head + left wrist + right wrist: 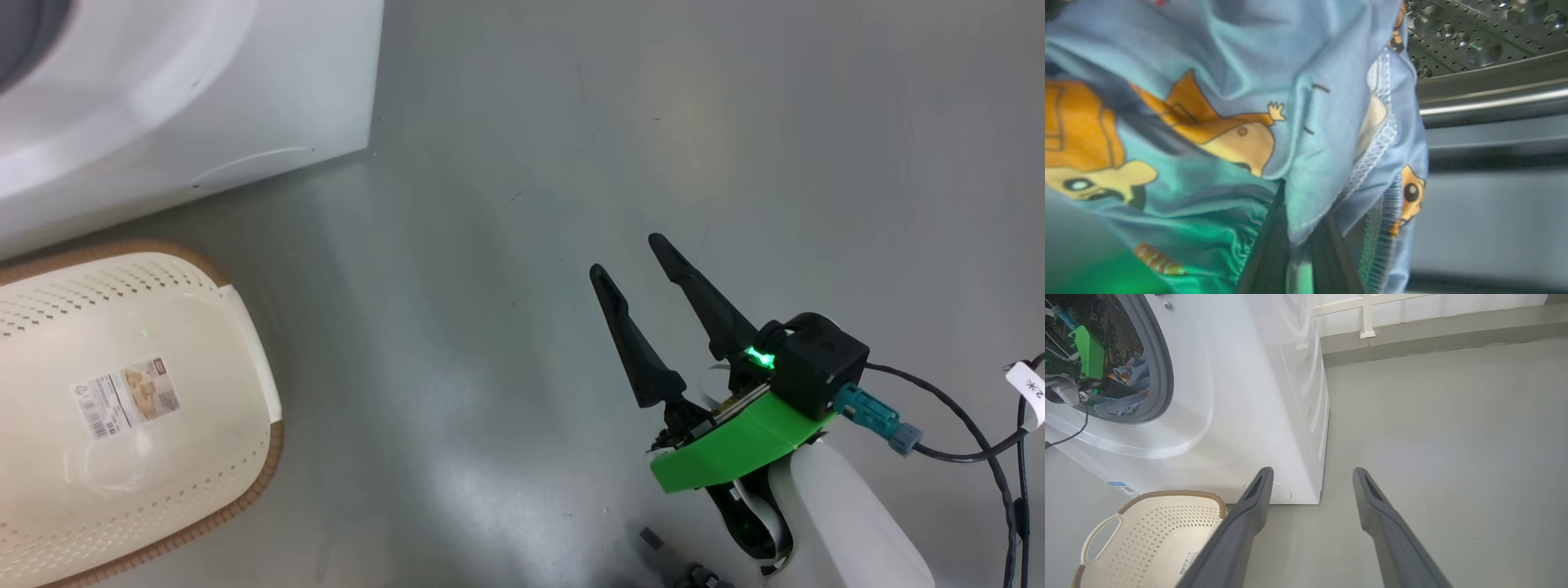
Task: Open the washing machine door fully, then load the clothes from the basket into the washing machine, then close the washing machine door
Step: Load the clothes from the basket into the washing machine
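The clothes (1216, 53), blue with orange figures, are pinched by the closed left gripper (1300, 222) inside the washing machine (1237, 396) drum (1474, 36). The right gripper (628, 258) is held open above the floor (735, 122). The print on the label (131, 396) of the basket (98, 286) cannot be read.

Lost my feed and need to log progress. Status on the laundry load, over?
Left gripper inside the drum, shut on clothes. Right gripper open above the floor. Basket looks empty beside washing machine. Left arm in the way of closing.
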